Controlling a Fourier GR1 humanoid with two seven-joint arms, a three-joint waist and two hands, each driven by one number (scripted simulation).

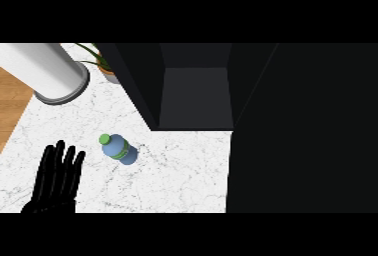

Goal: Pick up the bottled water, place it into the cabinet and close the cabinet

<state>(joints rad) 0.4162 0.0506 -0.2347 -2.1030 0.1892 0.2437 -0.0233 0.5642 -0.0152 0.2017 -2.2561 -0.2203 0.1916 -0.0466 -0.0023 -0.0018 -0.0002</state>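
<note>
Currently left hand (55, 175) rests at lower left, fingers straight, holding nothing. Bottled water (117, 148) stands on marble counter (170, 170), just right of hand, near open cabinet (196, 95).

Marble-look worktop (170, 175), white with fine grey veins, smooth and faintly polished. At its left edge shows a strip of warm wood-grain floor (11, 100). The bottled water (117, 148) reads as translucent blue plastic with a matt green cap. The cabinet (192, 90) is flat matt black, no sheen. White cylinder (48, 70) at the far left corner, smooth and satin. Left hand (55, 175) is dull black.
</note>
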